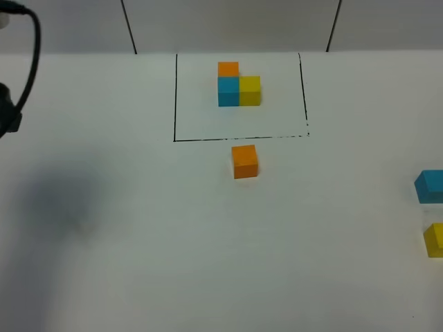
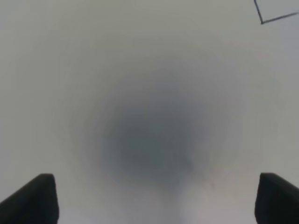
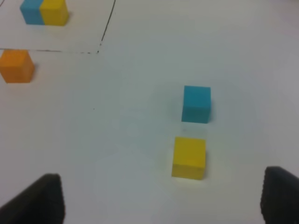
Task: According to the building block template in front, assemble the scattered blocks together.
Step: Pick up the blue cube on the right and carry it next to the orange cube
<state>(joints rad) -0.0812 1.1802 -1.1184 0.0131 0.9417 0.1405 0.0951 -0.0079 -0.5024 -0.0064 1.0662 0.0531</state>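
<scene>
The template is a black-lined rectangle (image 1: 208, 139) at the back centre, holding a fixed cluster (image 1: 239, 88) of orange, blue and yellow cubes. The loose orange cube (image 1: 244, 161) sits just in front of the outline. The loose blue cube (image 1: 430, 185) and yellow cube (image 1: 435, 239) lie at the far right edge. My right gripper (image 3: 159, 200) is open and empty; the yellow cube (image 3: 189, 157) lies just ahead of it, the blue cube (image 3: 196, 103) beyond. My left gripper (image 2: 154, 200) is open and empty above bare table. Neither gripper shows in the exterior view.
A black cable (image 1: 31, 48) hangs at the far left of the white table (image 1: 138, 242). A corner of the outline (image 2: 275, 17) shows in the left wrist view. The orange cube (image 3: 17, 66) and part of the cluster (image 3: 44, 11) show in the right wrist view.
</scene>
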